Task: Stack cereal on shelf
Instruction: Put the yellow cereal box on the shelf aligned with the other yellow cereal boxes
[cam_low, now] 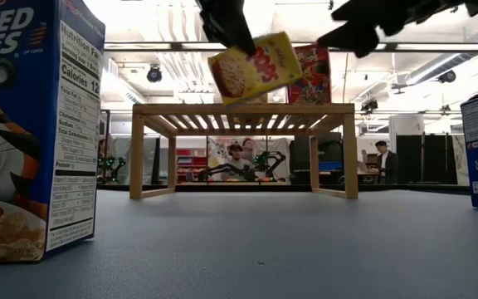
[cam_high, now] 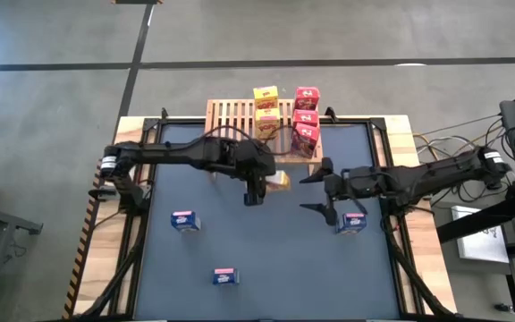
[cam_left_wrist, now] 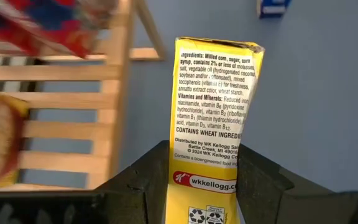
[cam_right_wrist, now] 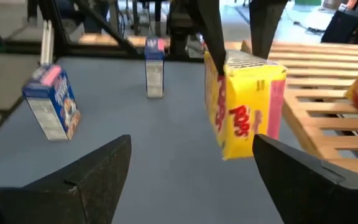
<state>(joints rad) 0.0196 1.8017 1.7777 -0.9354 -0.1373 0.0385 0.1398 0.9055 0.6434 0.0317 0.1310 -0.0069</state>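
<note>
- Cereal: one yellow cardboard box [cam_high: 278, 180] held aloft, clamped in the left gripper [cam_high: 254, 191], just before the shelf [cam_high: 231, 116].
- On the slatted wooden shelf: apparently two yellow boxes [cam_high: 266, 110] and three red boxes [cam_high: 306, 118].
- Three blue boxes [cam_high: 185, 221] stand on the dark matte table [cam_high: 266, 259].
- Right gripper [cam_high: 316, 192]: fingers spread, empty, beside the held box.

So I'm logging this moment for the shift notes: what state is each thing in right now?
Left gripper: shut on the yellow cereal box, in the air in front of the shelf.
Yellow cereal box: held, tilted, off the table.
Right gripper: open, empty.
Shelf: upright, holding yellow and red boxes.
Blue cereal boxes: three standing on the table.
</note>
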